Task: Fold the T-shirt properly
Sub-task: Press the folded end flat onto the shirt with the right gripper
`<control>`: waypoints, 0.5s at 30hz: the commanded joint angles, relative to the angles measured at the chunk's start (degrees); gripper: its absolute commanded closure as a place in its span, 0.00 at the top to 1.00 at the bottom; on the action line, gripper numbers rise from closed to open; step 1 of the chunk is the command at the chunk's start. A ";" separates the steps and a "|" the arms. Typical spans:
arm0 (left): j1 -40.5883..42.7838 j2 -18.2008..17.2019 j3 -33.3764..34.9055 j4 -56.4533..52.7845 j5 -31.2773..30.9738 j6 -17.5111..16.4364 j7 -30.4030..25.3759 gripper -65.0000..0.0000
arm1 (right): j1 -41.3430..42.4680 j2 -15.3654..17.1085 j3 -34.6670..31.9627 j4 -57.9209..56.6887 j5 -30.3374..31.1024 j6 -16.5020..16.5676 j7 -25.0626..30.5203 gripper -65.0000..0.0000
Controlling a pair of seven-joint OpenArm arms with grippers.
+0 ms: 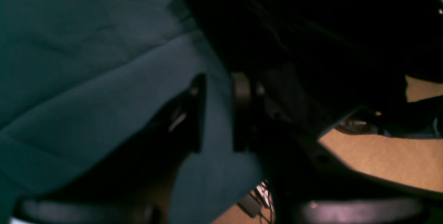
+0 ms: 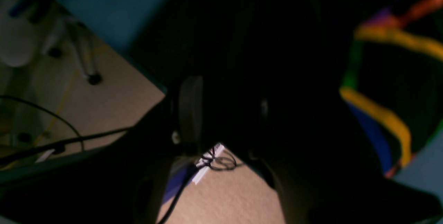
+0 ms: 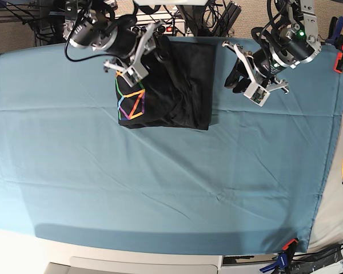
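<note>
We look down on a table (image 3: 160, 188) draped in a teal cloth (image 3: 74, 171). At its far edge lies the T-shirt (image 3: 183, 85), black and folded into a rough rectangle, with a rainbow line print (image 3: 131, 103) of joined polygons showing on the flap nearest the right pincer (image 3: 138, 52). We can read no brand, label or writing on the shirt or anywhere else, and we see no containers.

The right pincer hangs over the shirt's far corner, above the printed flap. In its wrist view black cloth and, past the table's edge, the floor and some cables show between the fingers, which stand partly apart and have hold of nothing.

The left pincer (image 3: 244, 71) sits beside the shirt's other edge, apart from it, over bare teal cloth. In its wrist view the two dark fingers (image 1: 193, 113) stand partly apart with only teal cloth visible between them; they have hold of nothing. The shirt lies just beyond and to one side of them.
</note>
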 commanded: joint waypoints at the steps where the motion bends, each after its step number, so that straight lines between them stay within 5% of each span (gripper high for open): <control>1: -0.17 -0.17 -0.11 1.07 -1.05 -0.02 -1.53 0.22 | 0.17 0.02 0.02 1.03 0.07 -0.44 1.92 0.31; 9: -0.17 -0.17 -0.11 1.07 -1.07 -0.02 -1.64 0.22 | 0.17 0.02 -2.73 0.59 -6.69 -1.33 3.04 0.31; 15: -0.17 -0.20 -0.11 1.07 -1.05 -0.02 -1.62 0.22 | 0.20 0.04 -10.32 -4.07 -13.66 -5.27 4.55 0.31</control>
